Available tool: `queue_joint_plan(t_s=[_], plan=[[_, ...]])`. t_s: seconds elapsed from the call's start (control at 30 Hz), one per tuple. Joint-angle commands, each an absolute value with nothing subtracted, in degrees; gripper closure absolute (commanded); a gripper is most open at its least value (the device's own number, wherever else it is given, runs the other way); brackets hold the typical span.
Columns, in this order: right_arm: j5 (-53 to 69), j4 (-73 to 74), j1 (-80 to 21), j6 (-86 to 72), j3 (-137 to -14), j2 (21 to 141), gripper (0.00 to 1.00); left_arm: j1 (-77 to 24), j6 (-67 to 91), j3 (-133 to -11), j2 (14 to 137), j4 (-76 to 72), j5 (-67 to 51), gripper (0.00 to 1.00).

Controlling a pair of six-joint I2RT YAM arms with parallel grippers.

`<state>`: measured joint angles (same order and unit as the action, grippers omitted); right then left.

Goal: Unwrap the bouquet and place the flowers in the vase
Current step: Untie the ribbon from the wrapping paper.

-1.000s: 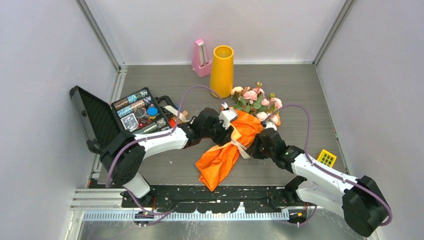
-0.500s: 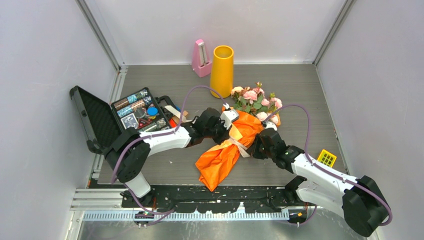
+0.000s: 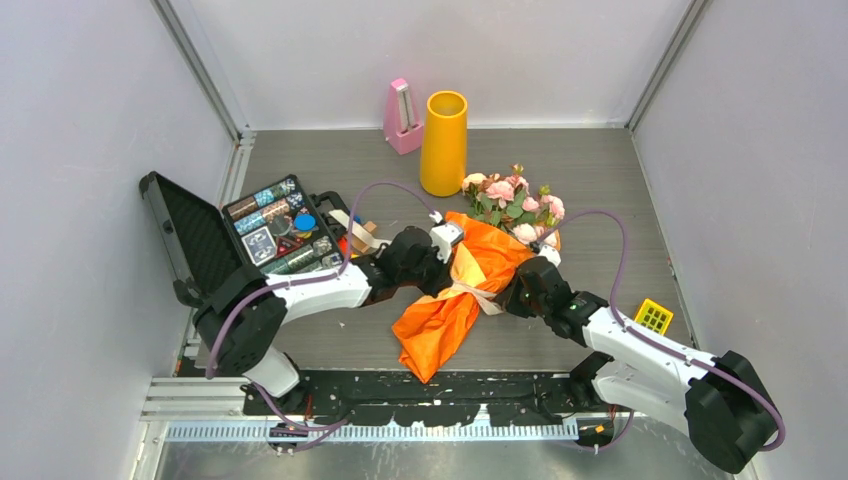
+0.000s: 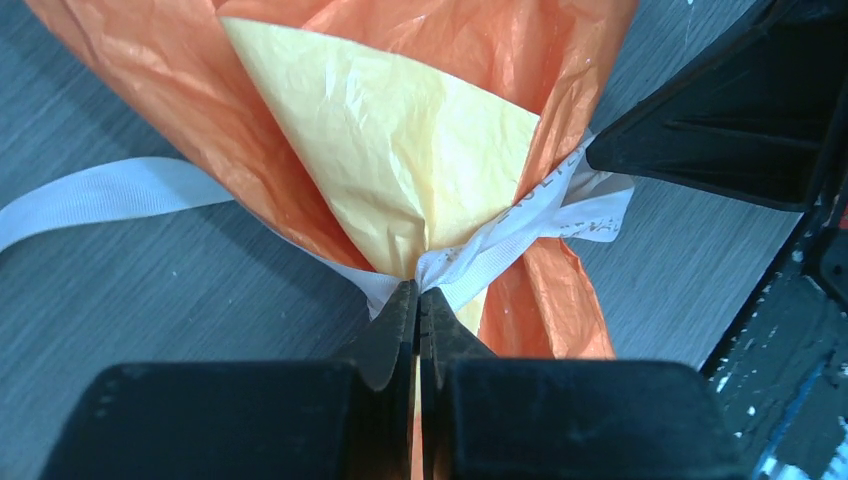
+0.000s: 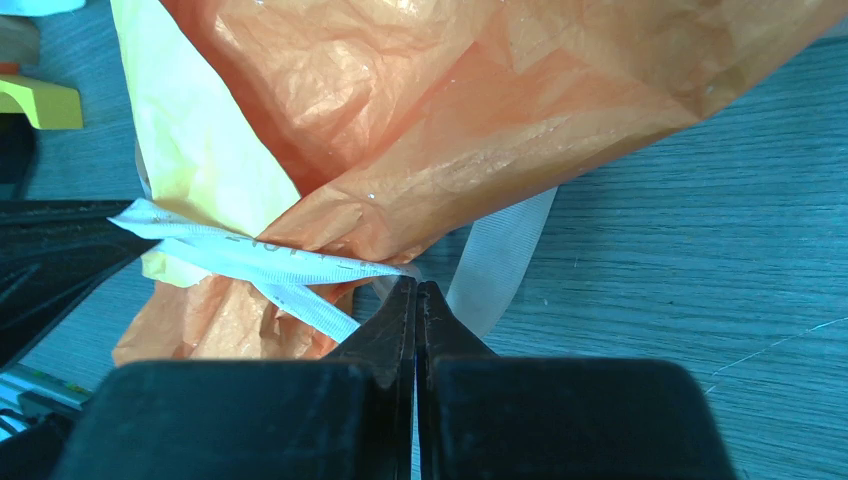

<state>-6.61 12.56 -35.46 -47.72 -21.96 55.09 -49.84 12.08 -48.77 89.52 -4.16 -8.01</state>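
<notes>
**Top external view: both grippers pinched shut on the bouquet's ribbon**

At the far left of the table (image 3: 330, 160) an open black case (image 3: 190, 240) lies with its lid tipped back and a tray of small parts (image 3: 280, 225) inside. The left arm reaches from that side to the bouquet (image 3: 440, 325). The bouquet lies mid-table, with its orange paper tail toward the arm bases and the flowers (image 3: 510, 200) at the far end. In the left wrist view the left gripper (image 4: 417, 300) has its jaws pressed together on the beige ribbon (image 4: 520, 215) where it cinches the paper. The right wrist view shows the right gripper (image 5: 415, 295) likewise closed, its tips nipping a strand of the same ribbon. Behind the bouquet the vase (image 3: 444, 140) stands upright near the back wall. It is close to the flowers without touching them, and a pink metronome (image 3: 402, 118) stands just beside it. A small yellow block (image 3: 653, 316) lies at the far right, beside the right arm.
</notes>
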Motion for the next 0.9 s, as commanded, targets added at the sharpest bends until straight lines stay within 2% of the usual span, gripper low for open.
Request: queue_joint_plan(t_s=[0.0, 0.23, 0.53, 0.7, 0.87], plan=[[-13.0, 15.9, -35.3, -50.0, -20.8, 54.6, 1.00, -48.1, 19.7, -45.8, 85.9, -6.8, -2.9, 1.00], [-14.4, 16.9, -35.3, -51.8, -20.0, 52.0, 1.00, -45.1, 27.7, -42.4, 83.8, -9.1, -3.6, 1.00], [-8.7, 16.8, -35.3, -41.2, -25.1, 43.8, 1.00, -44.7, 25.2, -42.5, 80.9, -9.3, -8.2, 1.00], [-12.5, 19.7, -35.3, -38.7, -29.8, 45.6, 1.00, -43.7, 28.7, -42.3, 80.8, -6.9, -4.5, 1.00], [-14.4, 19.0, -35.3, -42.2, -28.7, 50.7, 1.00, -42.6, 35.2, -39.3, 81.7, -8.8, -3.2, 1.00]])
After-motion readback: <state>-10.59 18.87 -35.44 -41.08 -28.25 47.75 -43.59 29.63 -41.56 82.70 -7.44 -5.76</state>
